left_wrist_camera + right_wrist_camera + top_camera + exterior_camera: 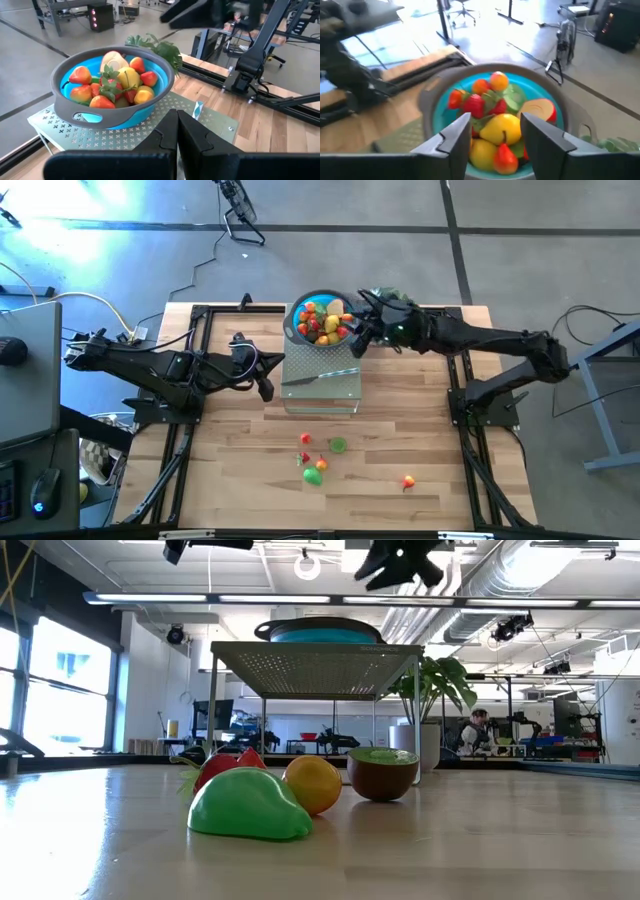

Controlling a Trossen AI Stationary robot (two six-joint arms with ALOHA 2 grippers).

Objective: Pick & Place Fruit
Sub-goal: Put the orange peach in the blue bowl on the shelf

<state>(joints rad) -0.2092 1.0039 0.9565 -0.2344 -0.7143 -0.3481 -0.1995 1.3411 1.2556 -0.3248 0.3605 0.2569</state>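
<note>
My right gripper (352,330) hangs over the rim of the blue bowl (296,330), its fingers (454,134) spread apart with nothing between them. My left gripper (264,388) waits beside the perforated metal stand (335,392), fingers pressed together.

Going from big to small: through the low camera I see a wide, bright hall behind the table, with windows on one side, ceiling ducts, workbenches and a person seated far back. The wooden table (230,470) carries black rails along both sides. The stand sits toward its far middle and bears the bowl and a slim silver knife (318,376); to its right stands a leafy green plant (159,48).

Most of the fruit (322,321) is heaped in the bowl. A few pieces (317,461) lie loose on the near boards, and one more (408,481) sits apart from them.
</note>
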